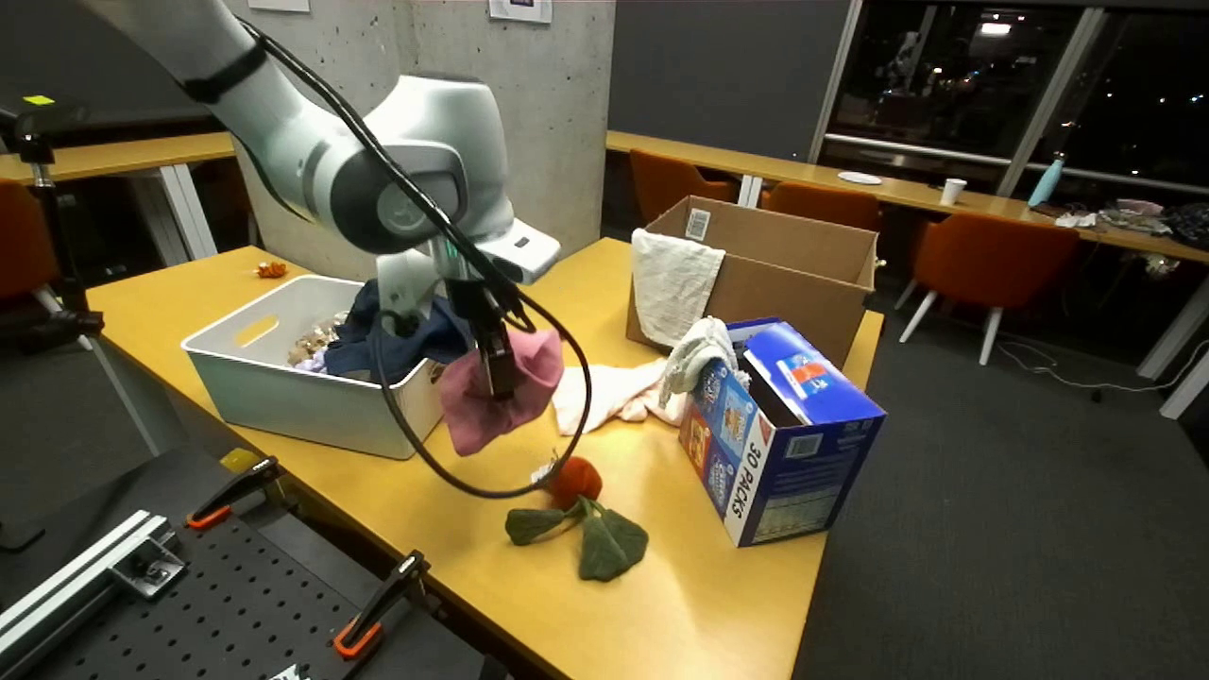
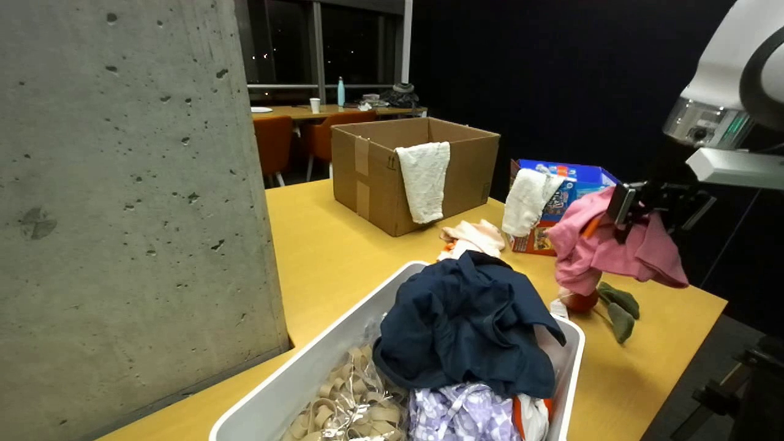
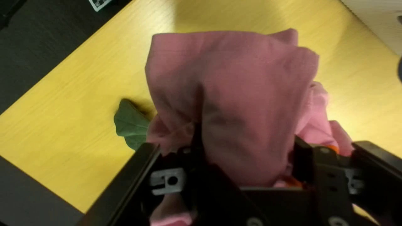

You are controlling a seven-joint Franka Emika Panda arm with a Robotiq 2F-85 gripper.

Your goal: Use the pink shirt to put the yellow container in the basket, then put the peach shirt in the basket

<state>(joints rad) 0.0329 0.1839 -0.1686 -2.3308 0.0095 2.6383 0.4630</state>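
Observation:
My gripper (image 1: 501, 373) is shut on the bunched pink shirt (image 1: 468, 411) and holds it above the table, beside the basket. In the wrist view the pink shirt (image 3: 238, 78) bulges between the two spread fingers. A small orange patch (image 2: 591, 228) shows in its folds. I cannot tell whether that is the yellow container, which is otherwise hidden or out of view. The basket (image 1: 321, 416) is a grey-white bin holding navy cloth (image 2: 465, 324), purple patterned fabric and tan rolls in clear wrap. The peach shirt (image 1: 619, 392) lies crumpled on the table, and also shows in an exterior view (image 2: 474, 237).
A red plush vegetable (image 1: 574, 482) with green leaves (image 1: 609, 543) lies below the gripper. A blue snack box (image 1: 803, 472) and a brown cardboard box (image 1: 784, 307), each with a white cloth over its edge, stand past the peach shirt. A concrete pillar (image 2: 135, 214) borders the table.

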